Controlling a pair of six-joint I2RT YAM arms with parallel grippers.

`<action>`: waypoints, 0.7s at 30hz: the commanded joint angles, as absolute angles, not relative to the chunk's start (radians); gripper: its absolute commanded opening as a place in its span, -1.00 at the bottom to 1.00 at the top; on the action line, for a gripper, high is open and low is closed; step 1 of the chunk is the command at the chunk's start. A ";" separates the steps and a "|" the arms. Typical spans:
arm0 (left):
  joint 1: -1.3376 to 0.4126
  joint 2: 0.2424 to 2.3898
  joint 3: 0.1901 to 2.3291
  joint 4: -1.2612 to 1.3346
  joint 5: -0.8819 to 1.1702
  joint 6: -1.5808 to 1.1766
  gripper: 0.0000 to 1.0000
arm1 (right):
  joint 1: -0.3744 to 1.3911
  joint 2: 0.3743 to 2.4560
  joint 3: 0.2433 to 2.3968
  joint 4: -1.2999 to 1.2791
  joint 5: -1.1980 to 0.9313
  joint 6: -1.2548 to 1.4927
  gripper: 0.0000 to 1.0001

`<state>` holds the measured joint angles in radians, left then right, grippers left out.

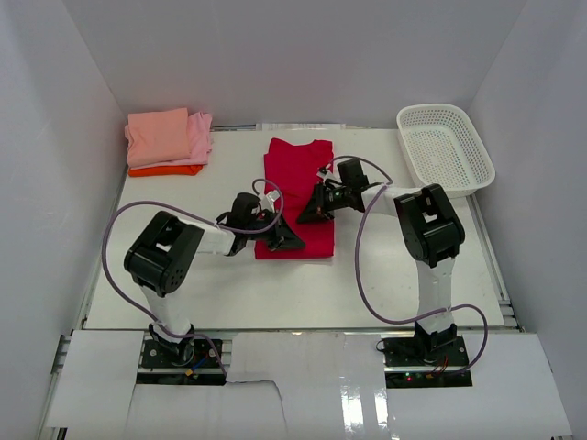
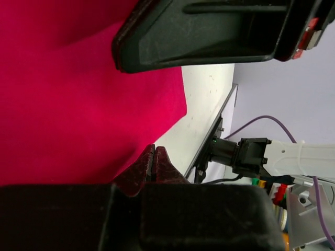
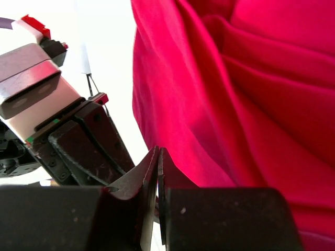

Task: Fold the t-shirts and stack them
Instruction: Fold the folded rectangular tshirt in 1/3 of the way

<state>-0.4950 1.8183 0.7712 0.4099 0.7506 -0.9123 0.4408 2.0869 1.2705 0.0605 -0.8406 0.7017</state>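
The crimson-red t-shirt point(image 1: 295, 183) lies as a long rectangle in the middle of the table. It fills the left wrist view point(image 2: 78, 94) and the right wrist view point(image 3: 235, 89). My left gripper point(image 1: 286, 241) point(image 2: 154, 156) is low over the shirt's near part, jaws shut with their tips pinching the cloth's edge. My right gripper point(image 1: 308, 213) point(image 3: 158, 157) sits just above it, over the middle of the shirt's width, and is also shut. A stack of folded t-shirts, salmon-pink point(image 1: 158, 134) over light pink point(image 1: 201, 137) and orange point(image 1: 165, 170), rests at the far left corner.
A white lattice basket point(image 1: 446, 147) stands at the far right. White walls close the table point(image 1: 229, 293) in on three sides. Purple cables loop beside both arms. Each gripper shows in the other's wrist view, very close.
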 commanded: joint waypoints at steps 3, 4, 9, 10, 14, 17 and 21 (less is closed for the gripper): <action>-0.511 1.827 0.767 0.448 0.672 -0.873 -1.00 | 0.448 2.108 1.310 0.136 -0.848 0.710 -0.85; -0.517 1.833 0.755 0.443 0.661 -0.867 -1.00 | 0.448 2.112 1.310 0.152 -0.850 0.715 -0.85; -0.543 1.867 0.736 0.443 0.609 -0.865 -1.00 | 0.448 2.137 1.309 0.186 -0.838 0.710 -0.85; -0.548 1.876 0.738 0.442 0.606 -0.862 -1.00 | 0.448 2.140 1.308 0.189 -0.838 0.709 -0.85; -0.561 1.925 0.739 0.437 0.589 -0.857 -1.00 | 0.449 2.158 1.304 0.219 -0.839 0.710 -0.85; -0.574 1.954 0.735 0.436 0.566 -0.854 -1.00 | 0.449 2.181 1.305 0.233 -0.838 0.707 -0.85; -0.589 1.970 0.732 0.436 0.568 -0.861 -1.00 | 0.449 2.209 1.316 0.245 -0.833 0.696 -0.85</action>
